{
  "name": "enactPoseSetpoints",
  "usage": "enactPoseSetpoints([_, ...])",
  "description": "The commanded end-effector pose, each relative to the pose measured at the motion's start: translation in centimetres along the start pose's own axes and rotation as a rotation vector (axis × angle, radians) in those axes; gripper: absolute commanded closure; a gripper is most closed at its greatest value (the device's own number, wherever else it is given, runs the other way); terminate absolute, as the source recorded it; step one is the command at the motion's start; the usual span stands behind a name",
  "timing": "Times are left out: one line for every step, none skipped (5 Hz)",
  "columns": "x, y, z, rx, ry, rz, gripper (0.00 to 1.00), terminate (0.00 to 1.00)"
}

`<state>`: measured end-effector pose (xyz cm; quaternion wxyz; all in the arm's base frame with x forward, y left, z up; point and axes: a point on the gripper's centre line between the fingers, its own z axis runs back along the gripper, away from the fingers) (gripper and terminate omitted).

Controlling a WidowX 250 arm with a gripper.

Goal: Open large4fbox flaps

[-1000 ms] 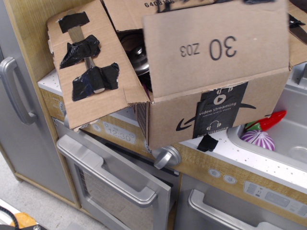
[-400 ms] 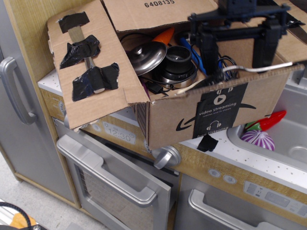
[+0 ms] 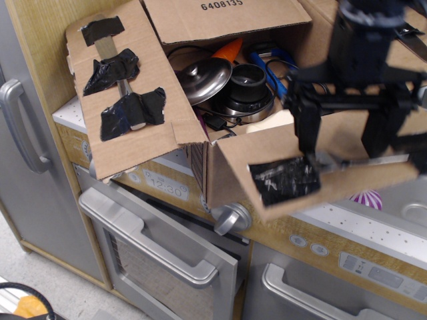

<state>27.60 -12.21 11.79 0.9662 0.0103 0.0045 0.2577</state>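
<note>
The large4fbox (image 3: 217,175) is a brown cardboard box on the toy kitchen counter, with its top open. Its left flap (image 3: 123,93), with black tape patches, hangs out to the left. The back flap (image 3: 223,17), printed "6408135", stands up at the rear. The front flap (image 3: 320,177) is folded out and down over the box front and shows a black tape patch (image 3: 283,180). It hides the box's tape strip and logo. My black gripper (image 3: 342,155) is open, its fingers (image 3: 307,133) resting on the front flap. The right flap (image 3: 410,63) is mostly hidden behind the gripper.
Inside the box are a silver pot lid (image 3: 203,77), a black pot (image 3: 248,87), an orange piece (image 3: 230,48) and blue items (image 3: 272,65). Below are the oven door handle (image 3: 153,237) and a knob (image 3: 231,217). A purple striped ball (image 3: 368,198) lies in the sink at the right.
The front flap stood upright a second ago. My gripper came in from the right and pushed it outward and down; it now covers the box front.
</note>
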Motion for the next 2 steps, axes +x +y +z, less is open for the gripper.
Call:
enactPoseSetpoints([-0.37, 0.03, -1.09, 0.050, -0.206, -0.079, 0.00, 0.00])
enactPoseSetpoints([-0.33, 0.70, -1.39, 0.020, -0.217, -0.080, 0.00, 1.00])
